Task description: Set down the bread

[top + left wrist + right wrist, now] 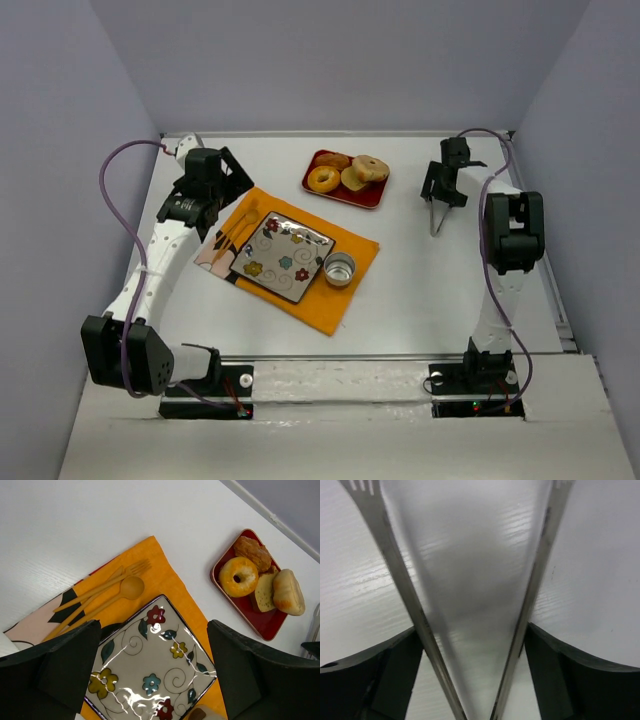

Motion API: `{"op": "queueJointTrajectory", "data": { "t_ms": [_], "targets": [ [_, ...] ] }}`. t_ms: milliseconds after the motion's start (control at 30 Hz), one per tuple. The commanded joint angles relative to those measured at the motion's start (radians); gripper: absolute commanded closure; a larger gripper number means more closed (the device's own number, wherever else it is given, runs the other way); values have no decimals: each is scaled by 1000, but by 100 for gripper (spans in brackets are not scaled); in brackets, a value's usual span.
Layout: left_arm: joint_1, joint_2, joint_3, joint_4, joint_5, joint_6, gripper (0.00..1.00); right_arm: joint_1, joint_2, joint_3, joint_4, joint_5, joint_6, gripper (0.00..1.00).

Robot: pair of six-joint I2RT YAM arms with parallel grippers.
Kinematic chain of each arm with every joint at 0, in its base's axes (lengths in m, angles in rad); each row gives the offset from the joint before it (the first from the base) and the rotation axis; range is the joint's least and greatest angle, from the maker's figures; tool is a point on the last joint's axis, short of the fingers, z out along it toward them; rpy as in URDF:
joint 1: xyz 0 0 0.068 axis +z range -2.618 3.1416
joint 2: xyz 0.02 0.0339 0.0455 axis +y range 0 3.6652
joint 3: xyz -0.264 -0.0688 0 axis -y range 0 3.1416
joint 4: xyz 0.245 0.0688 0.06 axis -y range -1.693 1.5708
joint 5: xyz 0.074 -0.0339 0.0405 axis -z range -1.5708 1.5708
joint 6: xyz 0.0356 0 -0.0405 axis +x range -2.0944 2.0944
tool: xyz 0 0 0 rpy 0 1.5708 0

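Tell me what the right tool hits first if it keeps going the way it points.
The right tool carries tongs that lead, aimed at the bare white table. Nothing else shows in that line, so their tips would probably touch the table first, though how far off is unclear.

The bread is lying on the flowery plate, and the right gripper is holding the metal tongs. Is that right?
Not quite. The bread is not on the flowery plate, which is bare; it lies in the red tray. The top external view shows this. The right gripper does hold the metal tongs.
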Motion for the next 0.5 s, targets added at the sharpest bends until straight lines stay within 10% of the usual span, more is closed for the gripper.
{"op": "queueJointTrajectory", "data": {
  "t_ms": [0, 133, 467],
  "targets": [
    [1, -37, 18, 25, -28, -22, 1, -24, 22, 22, -14, 27, -4, 26],
    [1, -55, 6, 31, -31, -26, 1, -24, -75, -7, -6, 30, -50, 48],
    [0, -98, -27, 39, 6, -28, 1, -24, -384, 22, -141, -252, -44, 50]
  ]
}}
